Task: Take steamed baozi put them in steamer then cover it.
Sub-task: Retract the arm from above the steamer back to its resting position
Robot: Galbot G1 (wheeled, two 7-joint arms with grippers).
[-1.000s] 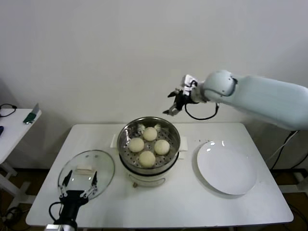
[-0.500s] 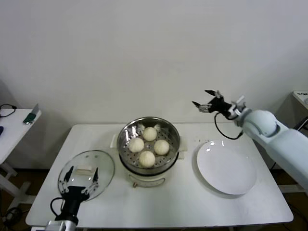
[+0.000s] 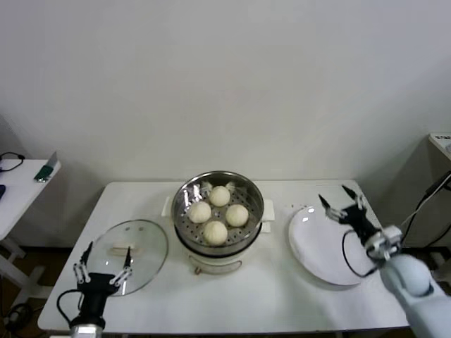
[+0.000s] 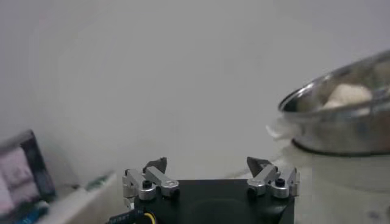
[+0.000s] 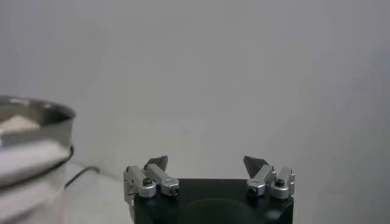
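Note:
The steel steamer (image 3: 184,222) stands at the table's middle on its white base, uncovered. Several cream baozi (image 3: 215,232) lie on its perforated tray. The glass cover (image 3: 144,250) with a cream handle (image 3: 121,248) lies flat on the table to the steamer's left. My left gripper (image 3: 104,261) is open and empty at the cover's near edge. My right gripper (image 3: 340,201) is open and empty over the white plate's far right side. The steamer's rim with one baozi shows in the left wrist view (image 4: 341,100), and its rim in the right wrist view (image 5: 36,119).
A flat white plate (image 3: 317,246) lies to the right of the steamer. A side table (image 3: 17,183) with a small green object stands at far left. A white wall rises behind the table.
My right arm has swung from above the steamer's back out to the right and down to the plate. My left gripper has shifted slightly to the left.

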